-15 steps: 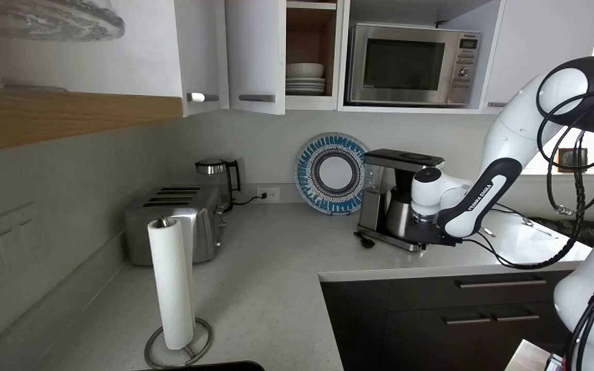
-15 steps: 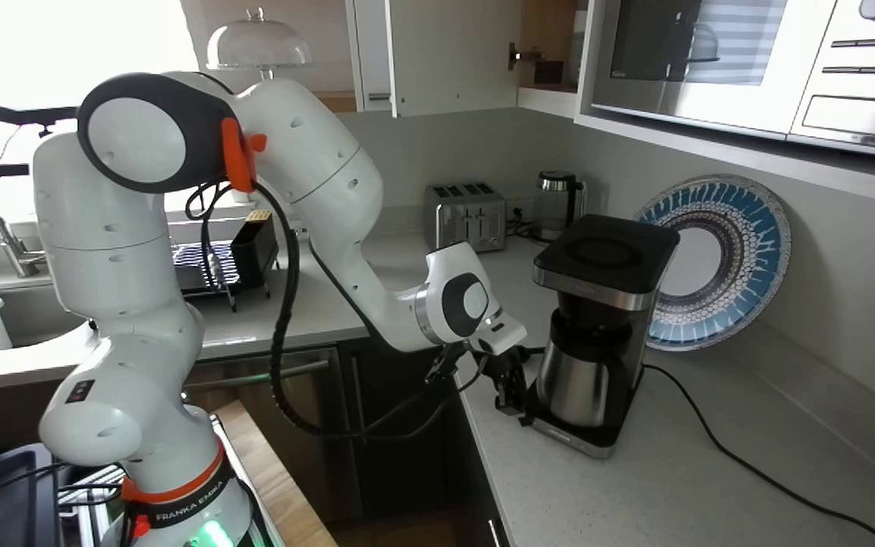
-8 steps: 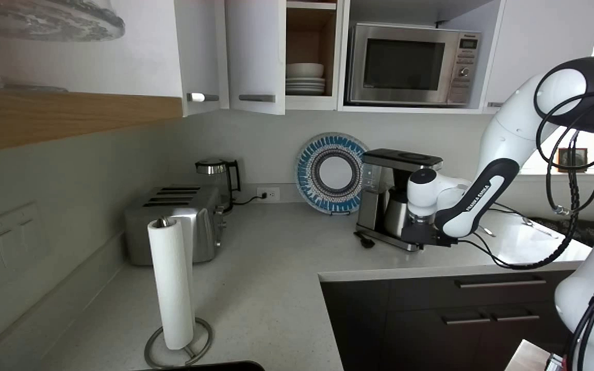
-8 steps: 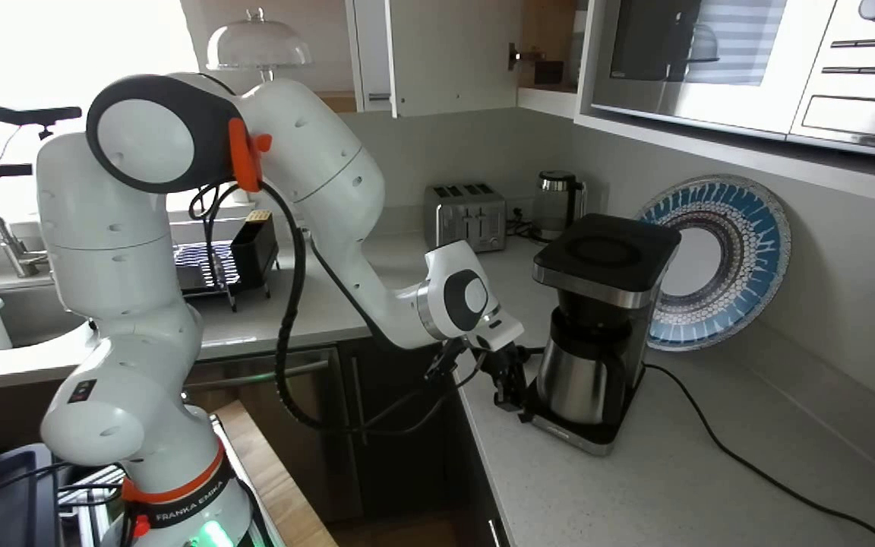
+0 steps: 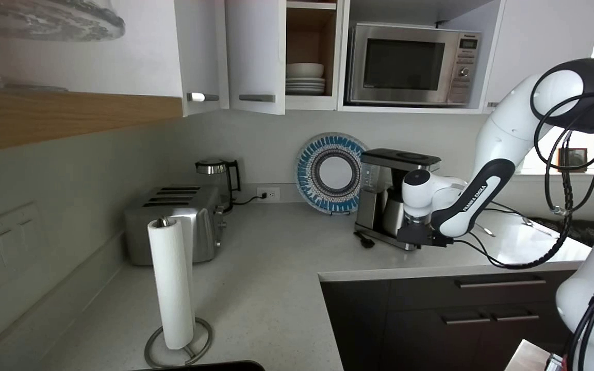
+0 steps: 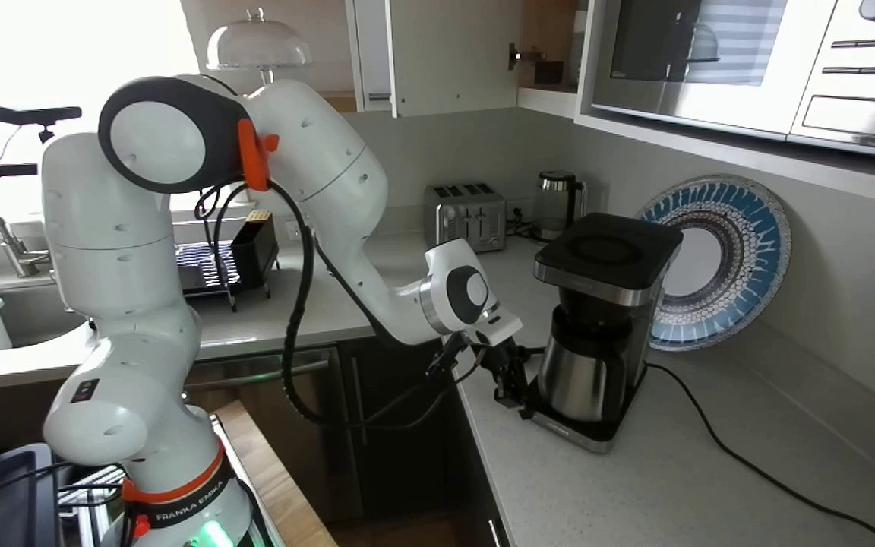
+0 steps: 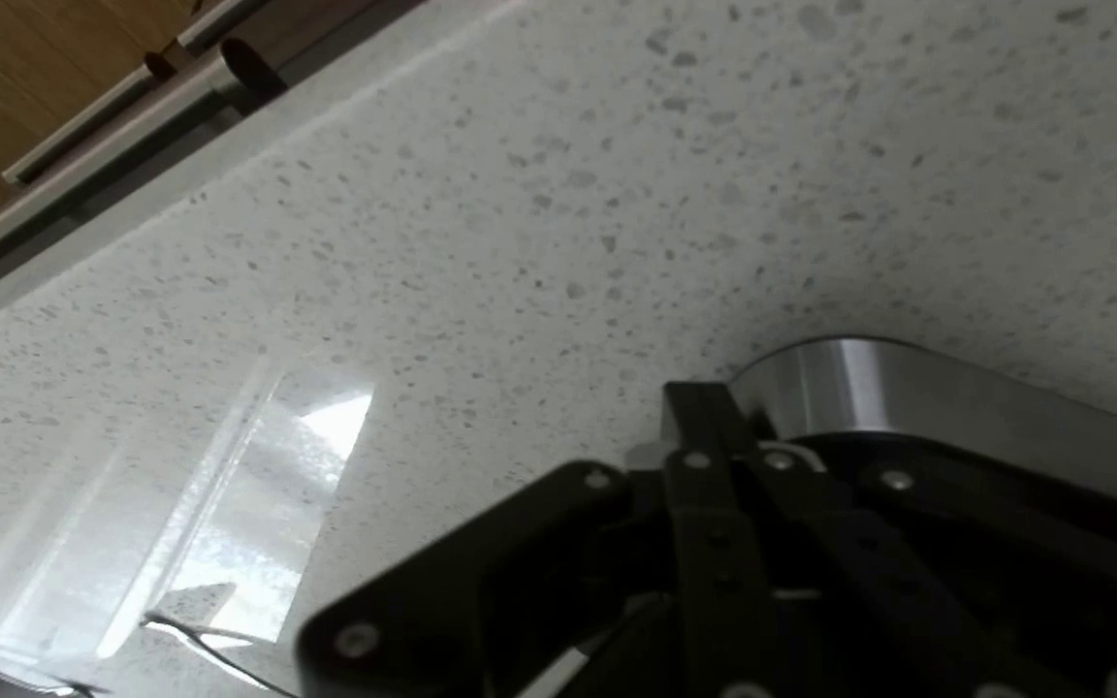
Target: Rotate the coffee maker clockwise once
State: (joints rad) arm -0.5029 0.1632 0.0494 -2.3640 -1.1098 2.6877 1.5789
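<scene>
The coffee maker, silver and black with a steel-looking carafe, stands upright on the counter; it shows in both exterior views (image 5: 372, 211) (image 6: 608, 254). The silver corner of its base shows in the wrist view (image 7: 869, 383). My gripper (image 7: 709, 397) is shut with its fingertips together and nothing seen between them. The fingertips are low, right beside the rounded base corner, and appear to touch it. In an exterior view the gripper (image 6: 525, 406) is at the base's front corner. In the exterior view where the arm comes from the right, my wrist hides part of the carafe.
A patterned round plate (image 6: 772, 266) leans on the wall behind the coffee maker. A power cord (image 6: 741, 467) runs along the counter. A toaster (image 5: 173, 232), a glass kettle (image 5: 214, 170) and a paper towel roll (image 5: 170, 283) stand farther off. The counter edge (image 5: 379, 275) is near.
My gripper and arm have moved slightly toward the coffee maker. The coffee maker has shifted a little with them, away from the gripper, and may have turned very slightly. The gripper stays shut.
</scene>
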